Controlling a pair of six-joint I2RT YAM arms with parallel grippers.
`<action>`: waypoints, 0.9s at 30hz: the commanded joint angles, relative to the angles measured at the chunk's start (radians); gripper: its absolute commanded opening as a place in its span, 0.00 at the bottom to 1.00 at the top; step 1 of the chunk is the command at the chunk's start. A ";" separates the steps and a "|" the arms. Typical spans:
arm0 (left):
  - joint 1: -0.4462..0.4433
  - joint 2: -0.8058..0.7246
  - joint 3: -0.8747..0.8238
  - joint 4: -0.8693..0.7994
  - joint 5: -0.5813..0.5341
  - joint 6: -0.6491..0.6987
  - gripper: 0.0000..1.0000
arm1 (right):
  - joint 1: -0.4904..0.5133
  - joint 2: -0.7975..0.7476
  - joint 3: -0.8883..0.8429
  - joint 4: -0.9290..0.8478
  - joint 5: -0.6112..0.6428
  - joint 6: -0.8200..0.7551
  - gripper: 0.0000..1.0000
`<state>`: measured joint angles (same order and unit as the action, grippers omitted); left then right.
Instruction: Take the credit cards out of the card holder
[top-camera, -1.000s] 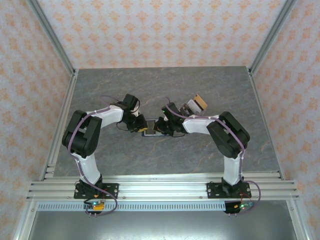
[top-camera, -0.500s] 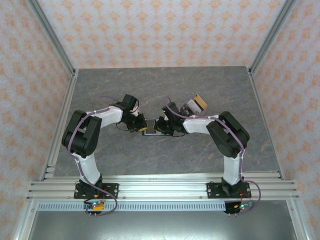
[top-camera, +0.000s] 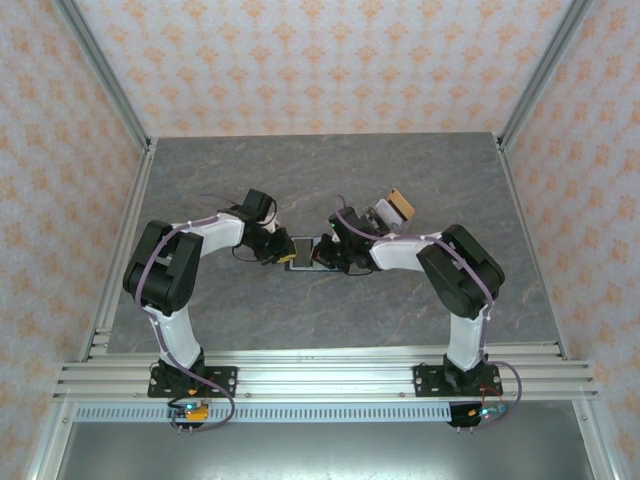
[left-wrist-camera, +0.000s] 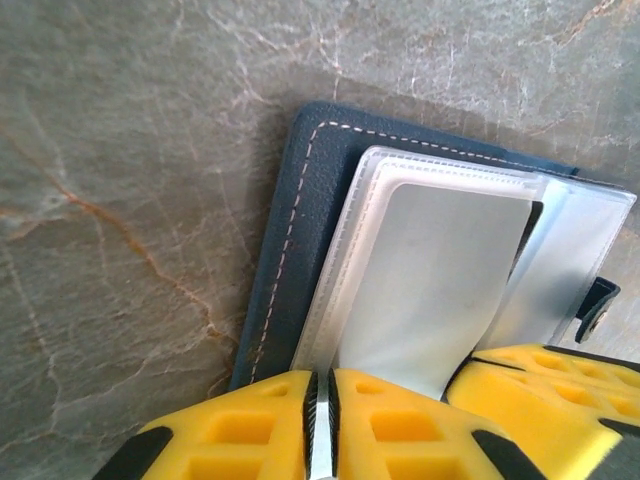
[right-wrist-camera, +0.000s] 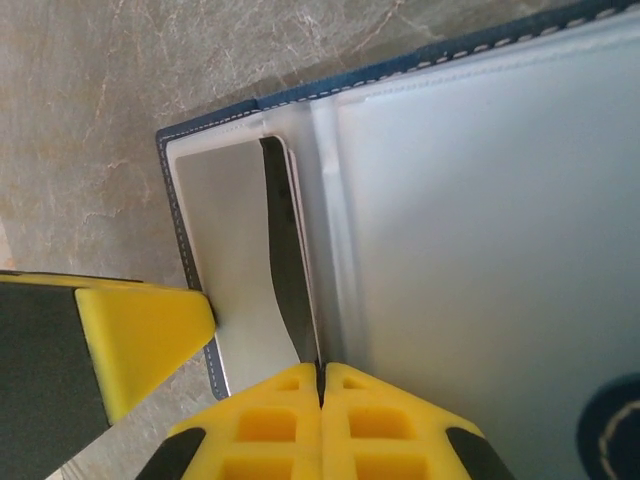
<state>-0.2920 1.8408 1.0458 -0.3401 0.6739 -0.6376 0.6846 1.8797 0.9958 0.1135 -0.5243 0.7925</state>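
Overhead, the navy card holder (top-camera: 303, 254) lies open on the bench (top-camera: 400, 160) between both arms. From the left wrist, the left gripper (left-wrist-camera: 322, 425) is nearly closed, pinching a thin edge, apparently the holder's floppy clear sleeve (left-wrist-camera: 340, 250). From the right wrist, the right gripper (right-wrist-camera: 322, 395) is closed against a bowed silver-grey card (right-wrist-camera: 225, 230); whether it grips is unclear. That card looks light, slick and springy, best pinched at its exposed edge

card holder (left-wrist-camera: 300, 240): navy, open flat | silver-grey card (left-wrist-camera: 430, 280): in clear sleeve
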 joint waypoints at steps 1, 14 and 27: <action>0.005 -0.022 -0.010 -0.062 -0.006 0.025 0.17 | 0.000 -0.051 -0.020 0.004 0.044 -0.030 0.00; 0.017 -0.055 0.006 -0.077 0.009 0.036 0.14 | -0.005 -0.066 -0.040 -0.034 0.083 -0.038 0.00; 0.001 -0.043 -0.008 0.017 0.051 -0.004 0.15 | -0.007 -0.045 -0.032 -0.004 0.059 -0.003 0.21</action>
<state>-0.2863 1.7721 1.0439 -0.3439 0.7033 -0.6319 0.6834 1.8477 0.9676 0.0982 -0.4751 0.7856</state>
